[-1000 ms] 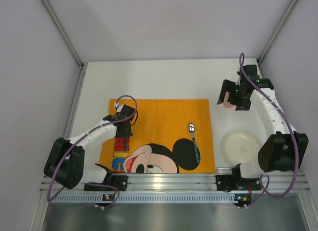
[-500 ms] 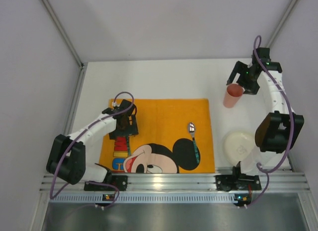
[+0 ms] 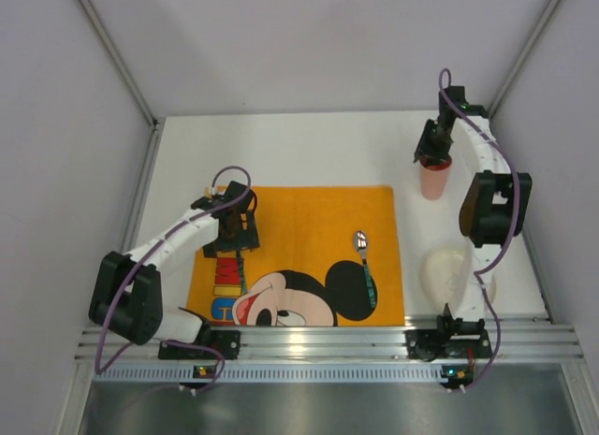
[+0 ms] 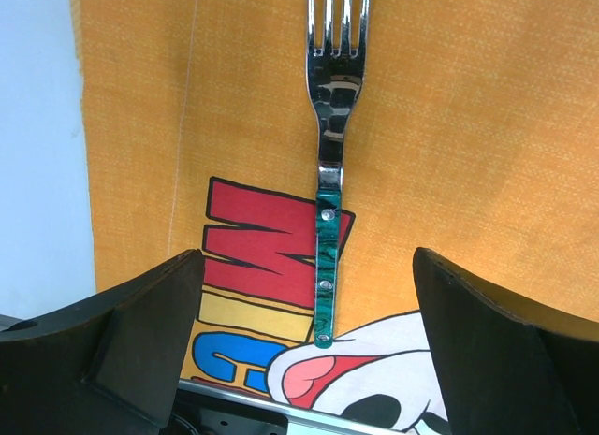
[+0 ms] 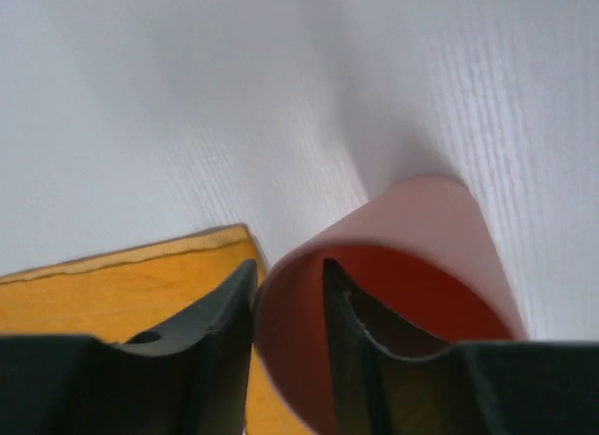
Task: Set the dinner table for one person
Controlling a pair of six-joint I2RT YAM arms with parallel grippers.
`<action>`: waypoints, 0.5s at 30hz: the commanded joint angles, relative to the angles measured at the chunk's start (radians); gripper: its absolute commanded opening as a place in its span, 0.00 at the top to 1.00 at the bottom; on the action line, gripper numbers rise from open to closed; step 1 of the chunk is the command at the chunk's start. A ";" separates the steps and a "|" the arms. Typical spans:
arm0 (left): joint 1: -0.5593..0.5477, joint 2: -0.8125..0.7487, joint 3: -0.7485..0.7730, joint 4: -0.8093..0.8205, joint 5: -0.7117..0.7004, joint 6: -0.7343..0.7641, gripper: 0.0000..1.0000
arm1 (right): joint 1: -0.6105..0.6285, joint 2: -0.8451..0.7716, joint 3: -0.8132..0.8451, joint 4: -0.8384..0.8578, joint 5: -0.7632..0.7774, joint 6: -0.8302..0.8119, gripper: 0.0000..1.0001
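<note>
Here, fork (image 4: 329,173) across red lettering (image 4: 262,234), dinner table (image 4: 37,173)

Back wall (image 3: 318,42): plain pale grey panel, top of frame.
Sides: left wall (image 3: 56,173), right wall (image 3: 566,145), same grey.
Corner posts (image 3: 112,51): silver strips, upper left and upper right.
Bottom edge: brushed metal sheet (image 3: 318,412), dull glare.
Light: soft, even.

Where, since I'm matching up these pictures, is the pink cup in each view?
Top external: cup far right, just beyond the placemat's far right corner.
Left wrist: not in it.
Right wrist: cup lower right, the right gripper pinching its rim.
Shared landmark: the orange placemat, in all three views.
</note>
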 commanded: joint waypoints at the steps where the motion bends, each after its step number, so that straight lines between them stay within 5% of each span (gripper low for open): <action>1: 0.014 0.009 0.034 -0.010 -0.019 0.025 0.02 | 0.069 0.048 0.125 -0.040 0.092 -0.021 0.71; 4: 0.025 0.019 0.041 -0.004 -0.017 0.041 0.02 | 0.094 0.054 0.147 -0.072 0.152 -0.035 1.00; 15: 0.039 0.045 0.090 0.056 0.003 0.094 0.02 | 0.278 -0.077 0.222 -0.195 0.185 -0.024 1.00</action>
